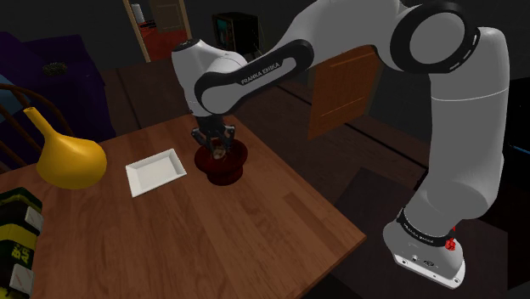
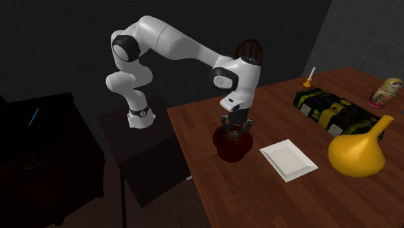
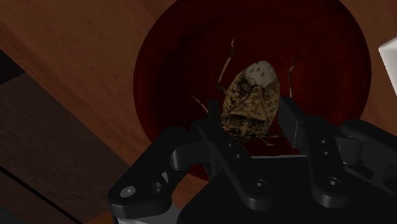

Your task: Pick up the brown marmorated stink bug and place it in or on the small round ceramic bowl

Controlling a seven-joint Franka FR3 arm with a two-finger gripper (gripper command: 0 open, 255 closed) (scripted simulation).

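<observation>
A mottled brown stink bug [image 3: 249, 98] with thin legs sits clasped between my two black fingers [image 3: 215, 137], directly over the inside of a dark red round bowl [image 3: 184, 76]. In the shoulder view my gripper [image 1: 219, 149] hangs just above the bowl [image 1: 222, 168] near the table's far edge, the bug [image 1: 220, 152] showing as a small pale spot at the fingertips. From the second exterior view the gripper [image 2: 234, 133] points straight down into the bowl [image 2: 233, 146], with the bug [image 2: 232, 135] between the fingers.
A white square plate [image 1: 155, 171] lies close beside the bowl. A yellow gourd-shaped vase [image 1: 68, 158] stands further along the wooden table [image 1: 221, 238]. A black and yellow case [image 2: 331, 110], a candle [image 2: 308, 79] and a painted doll [image 2: 386, 92] sit at the table's far end.
</observation>
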